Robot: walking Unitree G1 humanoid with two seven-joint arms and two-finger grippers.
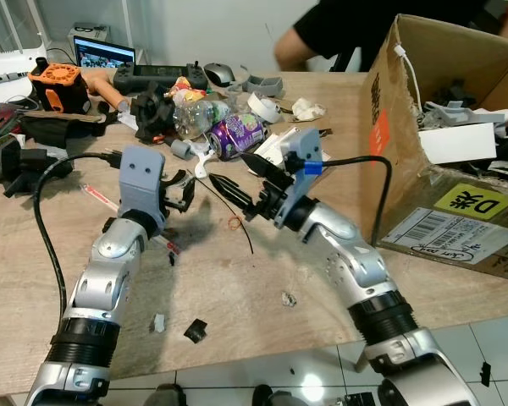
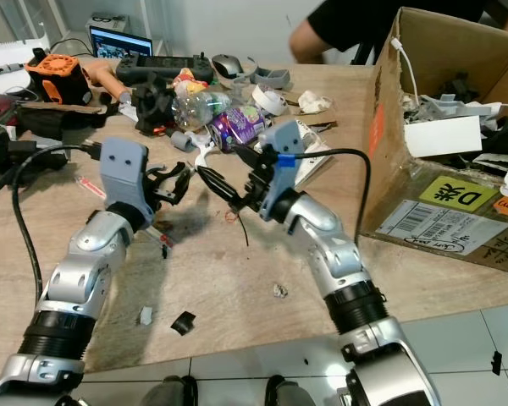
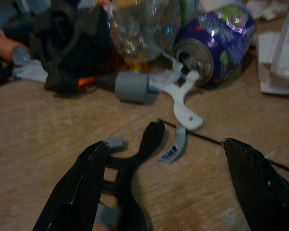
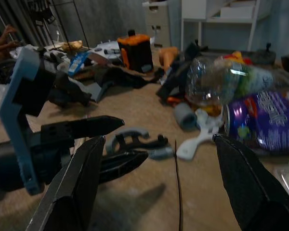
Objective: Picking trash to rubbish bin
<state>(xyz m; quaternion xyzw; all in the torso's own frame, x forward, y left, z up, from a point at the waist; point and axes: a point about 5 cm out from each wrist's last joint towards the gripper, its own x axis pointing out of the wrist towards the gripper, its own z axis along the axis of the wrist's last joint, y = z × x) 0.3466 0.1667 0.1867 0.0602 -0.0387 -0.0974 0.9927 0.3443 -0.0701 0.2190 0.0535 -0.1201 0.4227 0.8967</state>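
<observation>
Purple drink can taken as landmark; it lies on its side on the wooden counter amid the clutter, touching a crushed clear bottle on the robot's left of it. Just in front of the can: a white plastic piece, a black curved plastic part and a thin black wire running toward the robot.

Left end effector is held low over the counter, in front of the can and to its left, fingers spread apart, nothing held, the black curved part lying between them. Right end effector hovers just in front of the can, fingers also apart and empty.

Judged step: picking small trash near the can. The left fingers would best be lowered squarely astride the black part and closed on its narrow middle, so the flat piece is not pushed along the wood. The cardboard box, well right of the can, holds items; whether it serves as the bin cannot be told
</observation>
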